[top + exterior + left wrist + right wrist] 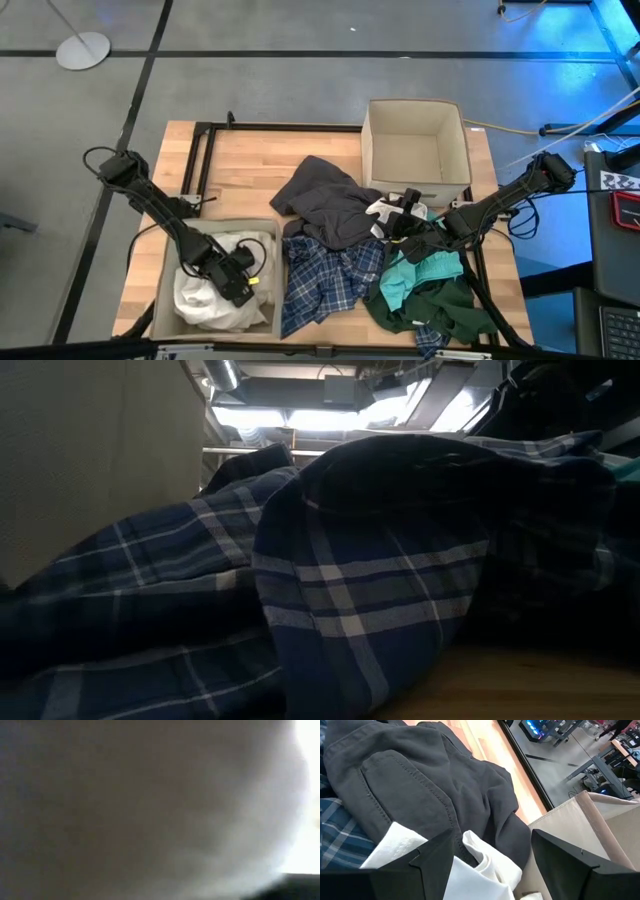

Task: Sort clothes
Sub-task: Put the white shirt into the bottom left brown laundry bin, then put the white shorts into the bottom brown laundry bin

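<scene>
**A:** Between my right jaws [485, 870], what's sitting there?

**B:** White garment [480, 857], bunched, a fold of it poking up between the two fingers. Jaws spread wide, not clamped. My guess: I'm lined up to pinch it, since whites look like they go in the near bin.

**A:** Why that bin?

**B:** Near bin [165, 290] already has a big white garment [205, 295] heaped in it. Far bin [372, 150] just past my right jaws holds nothing I can see. So whites to one bin, colours probably to the other. Judgement only.

**A:** Left jaws?

**B:** Left gripper [240, 285] is down in the near bin, on the white heap. Wrist view is just pale blur, pressed against cloth. Can't tell if those jaws are open or closed.

**A:** Rest of the clothes?

**B:** All on the counter [240, 170]. Dark grey garment [420, 785] just ahead of my right jaws, creased, stitched seams showing, partly under the white one. Plaid shirt [325, 280] to one side of the jaws, crumpled, blue with white lines. Teal garment [420, 275] and dark green garment [430, 310] behind the jaws, under my right arm, teal lying over green.

**A:** Handling?

**B:** Limp, tangled. A pinch on the white could drag the grey along.
</scene>
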`<state>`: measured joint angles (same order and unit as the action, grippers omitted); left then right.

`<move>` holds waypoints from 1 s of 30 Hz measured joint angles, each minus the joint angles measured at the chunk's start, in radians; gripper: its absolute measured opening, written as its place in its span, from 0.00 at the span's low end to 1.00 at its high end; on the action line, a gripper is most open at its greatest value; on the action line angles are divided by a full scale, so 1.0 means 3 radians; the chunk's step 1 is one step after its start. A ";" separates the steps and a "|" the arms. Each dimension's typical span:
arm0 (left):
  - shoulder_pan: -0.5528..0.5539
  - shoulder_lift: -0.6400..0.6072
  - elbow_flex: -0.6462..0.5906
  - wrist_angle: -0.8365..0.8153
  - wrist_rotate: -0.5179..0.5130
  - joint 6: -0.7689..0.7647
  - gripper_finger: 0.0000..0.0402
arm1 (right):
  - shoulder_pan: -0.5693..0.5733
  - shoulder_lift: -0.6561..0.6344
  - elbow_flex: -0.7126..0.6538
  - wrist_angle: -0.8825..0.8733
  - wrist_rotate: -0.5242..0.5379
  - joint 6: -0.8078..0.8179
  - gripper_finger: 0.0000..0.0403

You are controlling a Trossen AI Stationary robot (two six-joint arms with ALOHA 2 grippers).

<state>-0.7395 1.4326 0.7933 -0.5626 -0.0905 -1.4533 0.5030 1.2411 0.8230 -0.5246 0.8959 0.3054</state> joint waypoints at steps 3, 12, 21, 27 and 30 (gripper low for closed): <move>0.0005 0.0000 0.0000 0.0009 -0.0012 -0.0007 0.31 | 0.0001 0.0000 0.0000 -0.0001 0.0000 -0.0001 0.66; 0.0050 -0.0505 0.0186 -0.0040 0.0213 0.0024 0.40 | 0.0000 0.0000 0.0000 0.0025 -0.0001 0.0000 0.66; 0.0014 -0.1300 0.0354 -0.0018 -0.0861 0.0981 0.40 | 0.0003 -0.0003 0.0017 -0.0001 -0.0235 -0.0073 0.66; 0.0017 -0.1483 0.0354 0.0026 -0.1604 0.1691 0.40 | 0.0005 -0.0014 0.0464 -0.0412 -0.0484 -0.0088 0.66; 0.0020 -0.1455 0.0342 0.0227 -0.1995 0.2051 0.40 | 0.0005 -0.0014 0.0746 -0.0668 -0.0617 -0.0088 0.66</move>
<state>-0.7333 0.9960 0.8958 -0.4945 -0.6890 -0.8379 0.5045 1.2369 1.0470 -0.7250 0.7109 0.2790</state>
